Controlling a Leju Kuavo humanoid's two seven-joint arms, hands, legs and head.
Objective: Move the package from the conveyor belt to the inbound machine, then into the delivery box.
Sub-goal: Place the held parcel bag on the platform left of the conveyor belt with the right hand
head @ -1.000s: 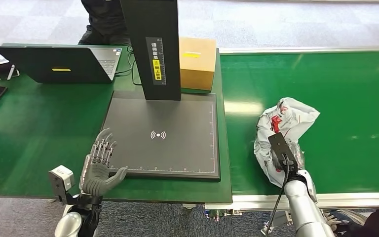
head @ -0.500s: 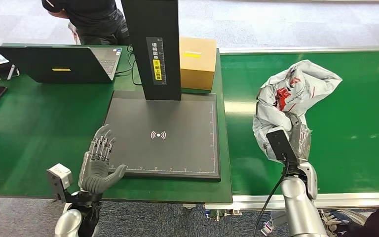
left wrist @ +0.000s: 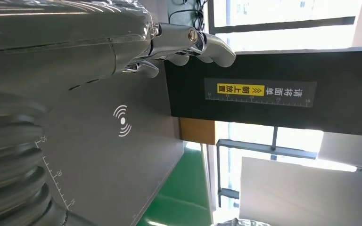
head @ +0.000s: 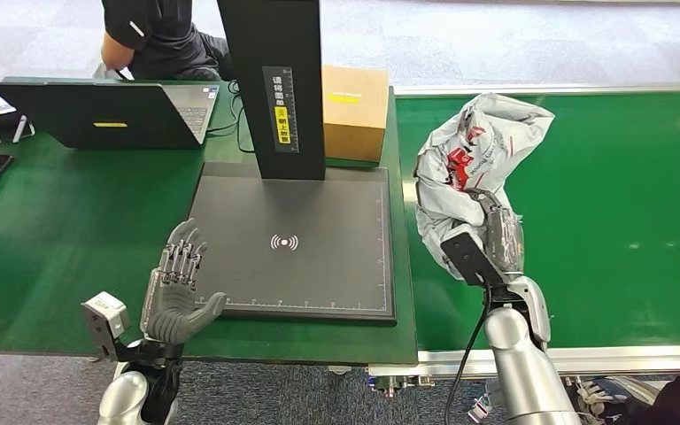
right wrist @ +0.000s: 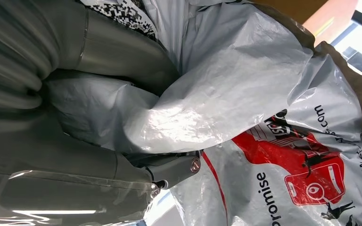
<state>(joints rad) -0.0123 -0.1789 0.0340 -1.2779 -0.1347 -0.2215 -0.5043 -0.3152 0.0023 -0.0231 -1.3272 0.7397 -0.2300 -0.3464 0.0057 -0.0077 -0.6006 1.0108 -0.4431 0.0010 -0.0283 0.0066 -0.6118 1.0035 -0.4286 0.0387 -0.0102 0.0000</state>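
R. hand (head: 494, 241) grips a crumpled grey plastic package (head: 469, 159) w/ red print, held up above the green conveyor belt (head: 620, 212) near its edge next to the inbound machine; in the R. wrist view the thumb and fingers (right wrist: 174, 172) are wrapped into folds of the bag (right wrist: 245, 108). L. hand (head: 175, 288) holds nothing, fingers apart and upright, at the near-left corner of the inbound machine's dark scan pad (head: 319, 257); whether it touches the pad cannot be told. Pad bears a white wireless symbol (head: 283, 242) at centre and ruler marks along its edges. Black post (head: 274, 80) w/ yellow label rises from the pad's far side; cardboard box (head: 354, 111) just beside it. Open laptop (head: 106, 113) on the green table (head: 53, 230), far left; a person in dark clothing (head: 159, 35) behind it
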